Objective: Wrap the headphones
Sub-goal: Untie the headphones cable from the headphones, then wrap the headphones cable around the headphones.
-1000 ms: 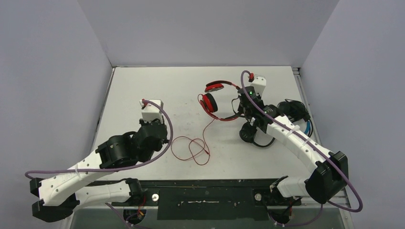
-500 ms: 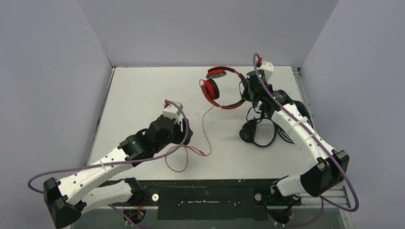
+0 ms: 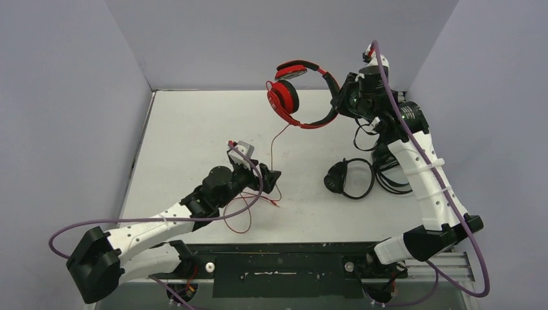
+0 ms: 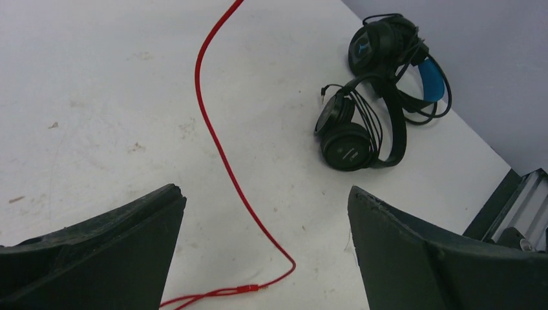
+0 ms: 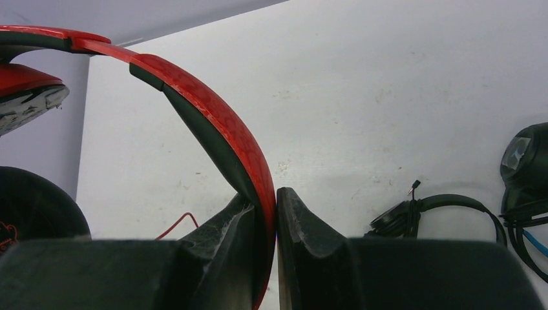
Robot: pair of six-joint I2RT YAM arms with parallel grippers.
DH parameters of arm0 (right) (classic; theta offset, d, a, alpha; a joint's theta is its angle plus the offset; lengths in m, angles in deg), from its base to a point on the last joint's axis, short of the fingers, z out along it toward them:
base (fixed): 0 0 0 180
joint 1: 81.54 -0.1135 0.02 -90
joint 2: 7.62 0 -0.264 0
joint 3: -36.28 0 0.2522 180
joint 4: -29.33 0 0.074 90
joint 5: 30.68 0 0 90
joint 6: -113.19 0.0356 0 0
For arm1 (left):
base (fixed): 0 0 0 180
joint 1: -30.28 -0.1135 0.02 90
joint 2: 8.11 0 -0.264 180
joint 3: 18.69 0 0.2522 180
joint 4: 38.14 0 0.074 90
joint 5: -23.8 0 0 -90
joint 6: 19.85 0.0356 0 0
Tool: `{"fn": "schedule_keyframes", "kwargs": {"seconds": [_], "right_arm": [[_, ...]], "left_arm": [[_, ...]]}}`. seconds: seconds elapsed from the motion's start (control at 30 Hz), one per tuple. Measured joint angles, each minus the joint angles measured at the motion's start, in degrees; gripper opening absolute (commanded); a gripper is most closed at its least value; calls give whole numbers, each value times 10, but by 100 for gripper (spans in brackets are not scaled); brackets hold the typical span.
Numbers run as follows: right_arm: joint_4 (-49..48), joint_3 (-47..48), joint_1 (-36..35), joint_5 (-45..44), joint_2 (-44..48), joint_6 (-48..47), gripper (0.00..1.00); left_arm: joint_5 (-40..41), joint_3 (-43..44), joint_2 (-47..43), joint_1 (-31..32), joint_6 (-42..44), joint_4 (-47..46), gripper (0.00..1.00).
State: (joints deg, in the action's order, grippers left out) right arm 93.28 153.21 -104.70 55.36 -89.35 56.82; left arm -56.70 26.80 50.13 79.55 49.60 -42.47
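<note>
Red headphones (image 5: 220, 116) btwn R fingers (image 5: 302, 226)

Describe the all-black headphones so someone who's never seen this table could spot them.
On the right half of the white table, beside the right arm, two dark headphones lie close together. The all-black headphones sit nearer the table's middle. Unlike the blue-banded headphones beside them, their headband is plain black.

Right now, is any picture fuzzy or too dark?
Right wrist view: the red headphones loom huge and a bit soft, clamped in the right gripper; left wrist view: red cord sharp, fingers dark; top view: even light, faint shadows.
</note>
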Motion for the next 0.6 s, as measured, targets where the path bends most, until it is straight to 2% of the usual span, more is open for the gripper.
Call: {"fn": "schedule_keyframes", "kwargs": {"seconds": [0.17, 0.2, 0.23, 0.3, 0.4, 0.6], "right_arm": [[23, 29, 4, 38, -5, 0, 0], [28, 33, 7, 44, -5, 0, 0], [31, 36, 8, 47, -6, 0, 0], [39, 44, 12, 57, -6, 1, 0], [44, 58, 18, 67, -6, 2, 0], [45, 84, 29, 92, -6, 8, 0]], "left_arm": [[-45, -7, 91, -27, -5, -135, 78], [-54, -9, 111, -32, -10, -159, 72], [-59, -11, 126, -34, -14, -175, 58], [-76, -12, 162, -38, -26, -209, 43], [-99, -12, 206, -42, -40, -241, 40], [-133, -16, 262, -44, -62, -303, 42]]}}
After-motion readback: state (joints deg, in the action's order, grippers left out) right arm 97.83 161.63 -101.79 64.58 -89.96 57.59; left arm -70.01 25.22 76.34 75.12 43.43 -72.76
